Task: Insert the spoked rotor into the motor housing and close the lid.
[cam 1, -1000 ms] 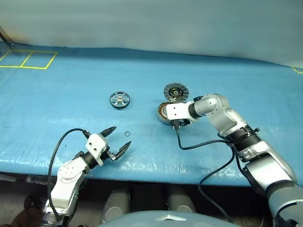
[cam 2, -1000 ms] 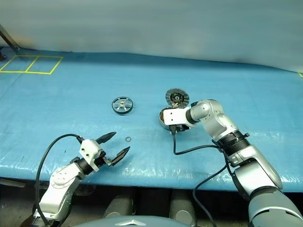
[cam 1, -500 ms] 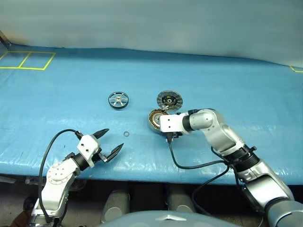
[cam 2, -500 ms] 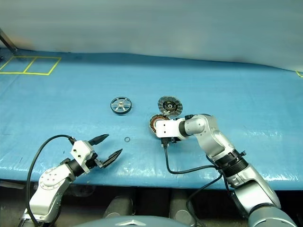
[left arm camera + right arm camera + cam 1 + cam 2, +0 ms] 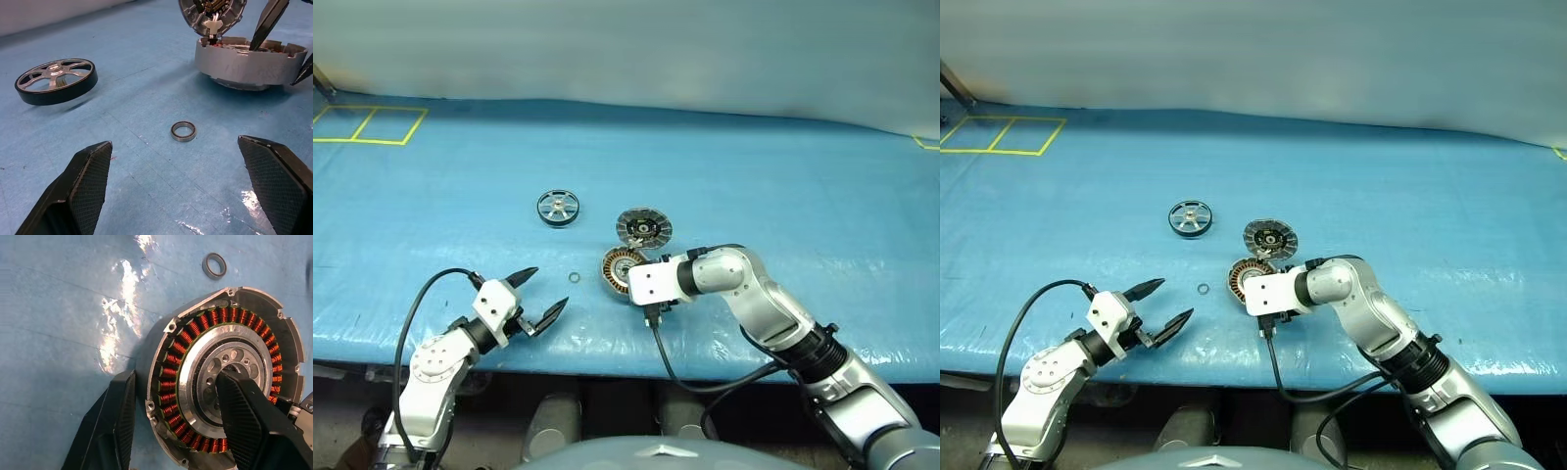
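Standing over a long table covered with a blue plastic sheet (image 5: 783, 166), I am looking down at my two arms. The sheet is a little wrinkled and is shining in some places. At its far left corner, yellow tape (image 5: 370, 124) is marking squares, and behind the table a plain pale wall (image 5: 626, 49) is closing the room.

My right gripper (image 5: 176, 421) is gripping the motor housing (image 5: 623, 270), which is lying on the sheet near the front edge. One finger (image 5: 117, 421) is pressing outside the silver wall and the other finger (image 5: 244, 416) is sitting inside, on the middle hub, so the ring of copper windings is between them. The lid (image 5: 643, 227) is standing open just behind the housing, tilted up, with its dark inner face showing toward me.

The spoked rotor (image 5: 558, 208) is lying flat on the sheet, well apart from the housing, farther back and to the left. A small metal ring (image 5: 575, 278) is lying between my left gripper (image 5: 540, 296) and the housing.

My left gripper is hovering low over the front of the sheet with its fingers spread wide and nothing between them.
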`<state>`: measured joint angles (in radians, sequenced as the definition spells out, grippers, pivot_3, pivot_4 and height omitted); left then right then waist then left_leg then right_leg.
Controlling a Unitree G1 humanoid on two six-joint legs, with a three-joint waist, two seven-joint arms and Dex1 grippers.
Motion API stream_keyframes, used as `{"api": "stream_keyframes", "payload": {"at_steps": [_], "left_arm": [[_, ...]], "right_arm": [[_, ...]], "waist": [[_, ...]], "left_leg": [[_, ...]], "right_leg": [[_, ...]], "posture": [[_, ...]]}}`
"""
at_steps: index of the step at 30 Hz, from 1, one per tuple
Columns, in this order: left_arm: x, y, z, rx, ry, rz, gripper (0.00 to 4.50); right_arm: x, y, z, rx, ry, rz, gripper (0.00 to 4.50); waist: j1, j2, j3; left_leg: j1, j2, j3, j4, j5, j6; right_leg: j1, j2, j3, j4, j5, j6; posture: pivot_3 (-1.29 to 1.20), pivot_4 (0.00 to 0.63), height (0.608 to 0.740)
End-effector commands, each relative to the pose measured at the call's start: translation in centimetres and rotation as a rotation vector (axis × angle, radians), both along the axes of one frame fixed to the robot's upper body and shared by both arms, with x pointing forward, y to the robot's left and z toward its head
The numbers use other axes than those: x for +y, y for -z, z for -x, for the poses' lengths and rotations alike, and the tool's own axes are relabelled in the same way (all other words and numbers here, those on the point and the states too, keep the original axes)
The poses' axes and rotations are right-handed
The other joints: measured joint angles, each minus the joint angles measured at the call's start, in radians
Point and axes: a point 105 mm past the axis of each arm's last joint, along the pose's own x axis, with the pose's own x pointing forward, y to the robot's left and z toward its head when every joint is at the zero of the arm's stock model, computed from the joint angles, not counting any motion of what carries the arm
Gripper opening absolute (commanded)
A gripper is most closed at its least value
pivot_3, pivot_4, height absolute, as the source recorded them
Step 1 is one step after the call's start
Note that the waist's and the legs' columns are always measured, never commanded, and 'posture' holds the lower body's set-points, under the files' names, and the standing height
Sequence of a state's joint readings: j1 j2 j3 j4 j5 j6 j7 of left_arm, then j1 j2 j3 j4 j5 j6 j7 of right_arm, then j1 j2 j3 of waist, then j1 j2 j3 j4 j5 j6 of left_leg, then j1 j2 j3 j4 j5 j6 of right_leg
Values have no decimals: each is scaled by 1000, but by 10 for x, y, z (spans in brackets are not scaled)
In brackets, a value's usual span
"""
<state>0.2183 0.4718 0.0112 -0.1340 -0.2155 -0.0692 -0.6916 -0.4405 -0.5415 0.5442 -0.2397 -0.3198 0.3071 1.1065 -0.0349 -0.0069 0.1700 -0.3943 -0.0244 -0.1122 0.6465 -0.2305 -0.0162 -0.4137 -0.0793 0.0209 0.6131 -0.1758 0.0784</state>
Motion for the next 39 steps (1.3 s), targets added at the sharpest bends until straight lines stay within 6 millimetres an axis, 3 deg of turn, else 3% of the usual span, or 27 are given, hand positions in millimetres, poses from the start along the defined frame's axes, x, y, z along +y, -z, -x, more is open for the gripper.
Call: {"api": "stream_keyframes", "payload": {"at_steps": [1, 6, 7, 11, 16, 23, 28, 32, 39], "left_arm": [[-5, -11, -1, -41, 13, 11, 4500], [-8, -11, -2, -39, 27, 10, 4500], [-8, -11, -2, -39, 31, 9, 4500], [-11, -11, -3, -39, 43, 10, 4500], [-13, -10, -5, -25, 55, 17, 4500], [-21, -12, -9, -11, 122, 26, 4500], [-30, -11, -17, 0, 204, -24, 4500], [-28, -11, -30, 3, 198, -30, 4500], [-22, -2, -41, 49, 175, -41, 4500]], "right_arm": [[10, -7, 10, -6, -38, -38, 2131], [11, -3, 12, 25, -20, -49, 2131], [11, -2, 11, 25, -15, -46, 2854], [13, -9, 6, -7, 25, -107, 4036], [18, -35, 15, 75, 35, -307, 4036], [-4, -55, 19, 158, 146, -505, 4036], [-33, -49, 23, 241, 320, -646, 4036], [-51, -29, 28, 265, 454, -639, 4036], [-54, -23, 27, 247, 518, -650, 4036]], "waist": [[1, 0, 0], [1, 0, 0], [1, 0, 0], [3, 0, 0], [5, 0, 0], [17, 0, 0], [21, 0, 0], [21, 0, 0], [15, 0, 0]], "left_leg": [[0, 0, 0, 0, 0, 0], [0, 0, 0, 0, 0, 0], [0, 0, 0, 0, 0, 0], [0, 0, 0, 0, 0, 0], [0, 0, -1, 0, 0, 0], [0, 0, -1, 0, 0, 0], [0, 0, 0, 0, 0, 0], [0, 0, 0, 0, 0, 0], [0, 0, 0, 0, 0, 0]], "right_leg": [[0, 0, 0, 0, 0, 0], [0, 0, 0, 0, 0, 0], [0, 0, 0, 0, 0, 0], [0, 0, 0, 0, 0, 0], [0, 0, 0, 0, 0, 0], [1, 0, -1, 0, 0, 0], [1, 0, -1, 0, 0, 0], [1, 0, -1, 0, 0, 0], [1, 0, 0, 0, 0, 0]], "posture": [[0, 150, 740], [0, 150, 740], [0, 150, 740], [0, 150, 740], [0, 150, 740], [0, 150, 740], [0, 150, 740], [0, 150, 740], [0, 150, 740]]}}
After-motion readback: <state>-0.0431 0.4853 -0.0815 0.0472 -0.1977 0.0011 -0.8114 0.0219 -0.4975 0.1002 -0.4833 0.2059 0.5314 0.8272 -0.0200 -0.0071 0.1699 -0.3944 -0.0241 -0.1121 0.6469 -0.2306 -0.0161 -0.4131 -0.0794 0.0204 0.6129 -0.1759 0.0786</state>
